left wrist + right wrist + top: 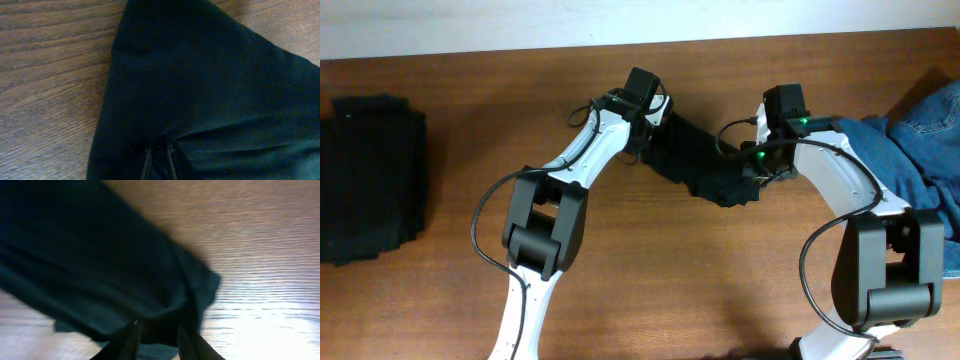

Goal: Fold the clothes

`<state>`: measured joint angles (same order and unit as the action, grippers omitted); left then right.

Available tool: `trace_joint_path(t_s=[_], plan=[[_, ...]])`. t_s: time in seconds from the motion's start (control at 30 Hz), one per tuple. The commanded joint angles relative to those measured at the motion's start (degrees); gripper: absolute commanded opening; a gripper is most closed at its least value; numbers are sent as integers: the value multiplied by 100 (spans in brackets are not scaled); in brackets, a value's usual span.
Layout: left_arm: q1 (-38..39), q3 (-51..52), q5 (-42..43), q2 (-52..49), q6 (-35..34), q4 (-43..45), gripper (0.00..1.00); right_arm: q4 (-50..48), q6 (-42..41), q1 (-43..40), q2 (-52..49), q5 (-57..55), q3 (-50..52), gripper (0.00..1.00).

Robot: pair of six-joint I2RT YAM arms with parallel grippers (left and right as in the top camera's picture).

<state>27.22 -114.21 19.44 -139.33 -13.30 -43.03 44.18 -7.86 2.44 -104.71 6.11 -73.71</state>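
One of the clothes, a plain black garment [695, 155], lies bunched in a diagonal band on the wooden table between my two arms. My left gripper [648, 135] is at its upper left end. In the left wrist view the cloth [210, 75] fills most of the frame, and the left gripper [159, 147] is shut on a fold of it. My right gripper [755, 170] is at the lower right end. Its fingers [134, 335] stand apart, with the garment's dark edge [75, 255] lying below them, so the right gripper [159, 330] is open.
A stack of folded black clothes [370, 175] sits at the table's left edge. A heap of blue denim [920, 150] lies at the right edge beside my right arm. Bare wooden table [670, 280] runs along the front between the two arm bases.
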Motion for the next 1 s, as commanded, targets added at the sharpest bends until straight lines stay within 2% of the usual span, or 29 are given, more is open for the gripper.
trace_joint_path(t_s=[0.0,0.27,0.43,0.57,0.77,0.97], plan=[[-26,81,-118,-227,7,20,13,-46,61,44,118,664,-87,31],[-28,81,-118,-227,7,20,13,-221,151,522,85,706,-72,30],[-28,81,-116,-227,7,13,12,-267,142,885,-144,-44,-52,30],[-28,81,-118,-227,7,13,13,-420,144,960,-385,-146,92,29],[-28,81,-118,-227,7,13,12,-407,144,949,-699,-520,269,20],[-31,81,-120,-227,7,15,12,302,142,949,-699,-533,269,4]])
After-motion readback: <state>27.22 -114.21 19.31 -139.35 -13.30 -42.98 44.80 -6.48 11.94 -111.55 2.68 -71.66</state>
